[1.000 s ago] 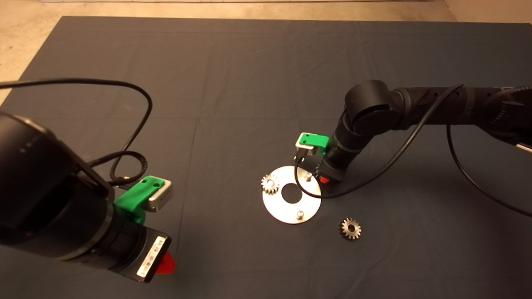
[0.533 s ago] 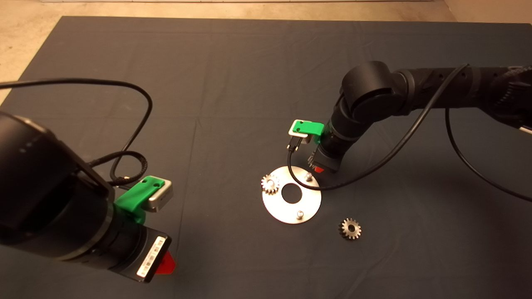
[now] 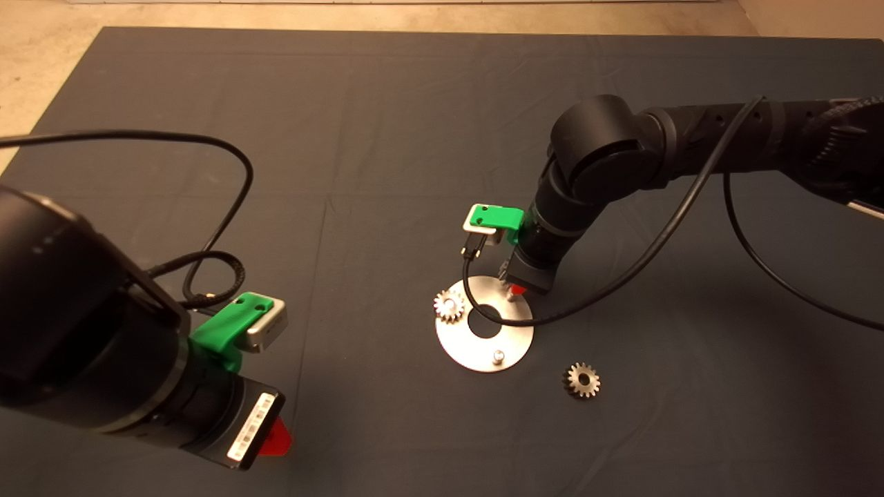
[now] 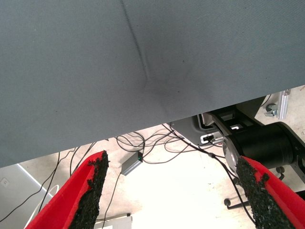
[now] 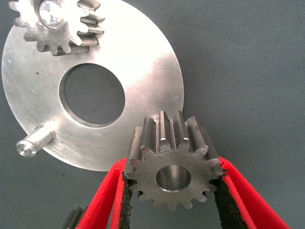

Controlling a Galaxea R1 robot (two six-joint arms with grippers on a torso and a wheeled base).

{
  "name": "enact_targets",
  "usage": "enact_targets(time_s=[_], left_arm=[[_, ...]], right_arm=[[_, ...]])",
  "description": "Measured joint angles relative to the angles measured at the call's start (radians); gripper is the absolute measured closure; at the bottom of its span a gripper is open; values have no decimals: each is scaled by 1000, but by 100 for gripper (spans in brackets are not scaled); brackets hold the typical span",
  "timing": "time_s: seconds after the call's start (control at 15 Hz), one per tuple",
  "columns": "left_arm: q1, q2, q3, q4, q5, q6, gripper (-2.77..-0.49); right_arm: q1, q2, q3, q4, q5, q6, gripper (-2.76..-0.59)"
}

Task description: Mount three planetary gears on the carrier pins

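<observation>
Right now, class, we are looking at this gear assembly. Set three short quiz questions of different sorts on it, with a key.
1. How many planetary gears are seated on a carrier pin of the round plate?
2. True or false: the right tool is shut on a planetary gear.
3. Where is the loose gear? A. on the mat beside the plate; B. in the left tool; C. in the plate's central hole.

Key:
1. One, the seated gear.
2. True; the held gear sits between its pads, above the plate.
3. A; the left tool is open and idle.
</observation>
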Motion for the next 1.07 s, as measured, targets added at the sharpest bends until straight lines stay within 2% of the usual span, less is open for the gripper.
enact_targets(time_s=[0.4,0.67,1.07], left_arm=[[0,0,0,0,0,0,-188],[0,0,0,0,0,0,-188],[0,0,0,0,0,0,-188]], right_arm=[[-1,0,4,1,0,0,-102],[-21,-2,6,1,-1,0,-102],[-23,-2,6,1,0,-10,-102]])
